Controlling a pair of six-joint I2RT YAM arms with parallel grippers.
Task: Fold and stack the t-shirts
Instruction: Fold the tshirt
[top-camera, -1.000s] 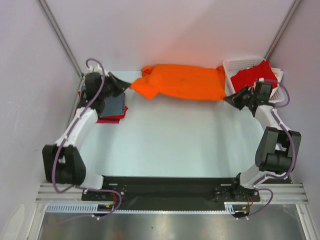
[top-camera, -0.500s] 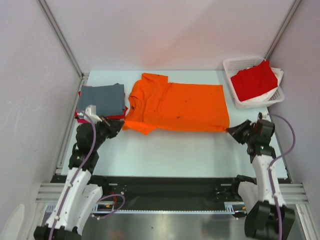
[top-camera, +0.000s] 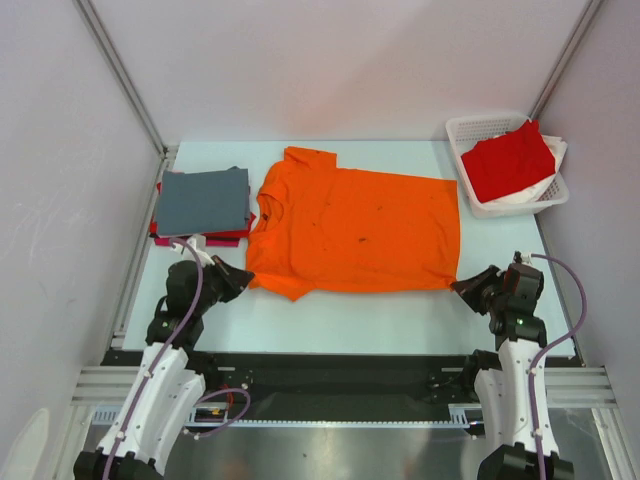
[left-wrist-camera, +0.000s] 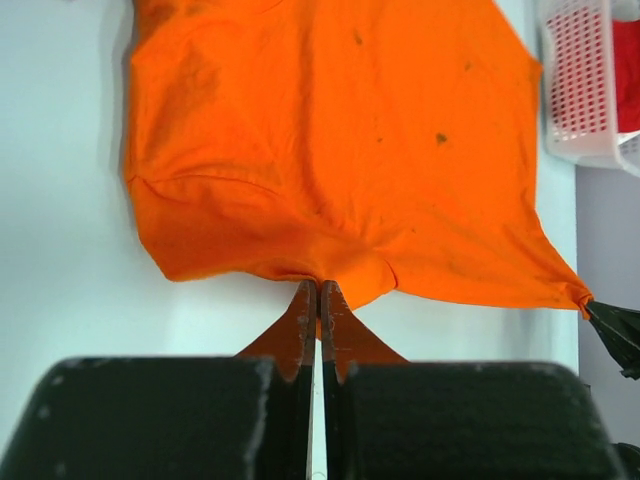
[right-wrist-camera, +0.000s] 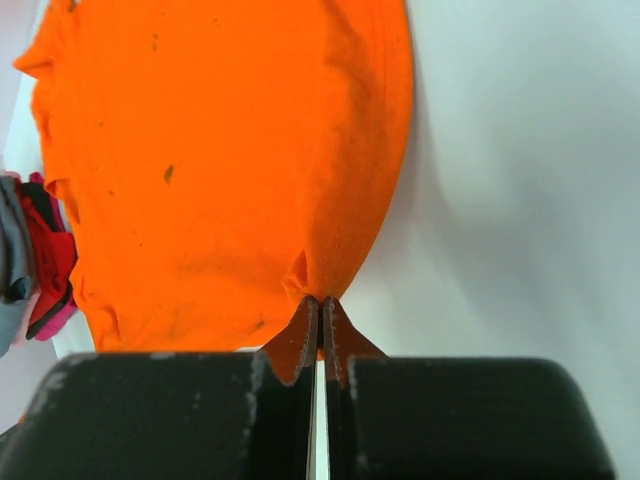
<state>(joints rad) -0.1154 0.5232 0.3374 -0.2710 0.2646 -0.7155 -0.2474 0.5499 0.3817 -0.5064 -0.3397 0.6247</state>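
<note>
1. Across the middle of the pale tabletop (top-camera: 340, 305), the bright orange cloth short-sleeved t-shirt (top-camera: 355, 220) lies spread flat, collar toward the left edge and hem toward the right edge.
2. My left gripper (top-camera: 238, 278) is clenched on the shirt's near edge at the sleeve end. My right gripper (top-camera: 463, 285) is clenched on the near hem corner.
3. Done, judging by the layout: a folded slate grey t-shirt (top-camera: 203, 198) tops a stack at the far-left corner, with red and magenta cloth edges (top-camera: 228, 235) showing beneath it.
4. Left: the orange shirt has no fold yet. A red t-shirt (top-camera: 508, 160) and a white one lie in the white plastic lattice basket (top-camera: 465, 132) at the far-right corner.
5. Estimate: past halfway, at least three shirts outstanding.
</note>
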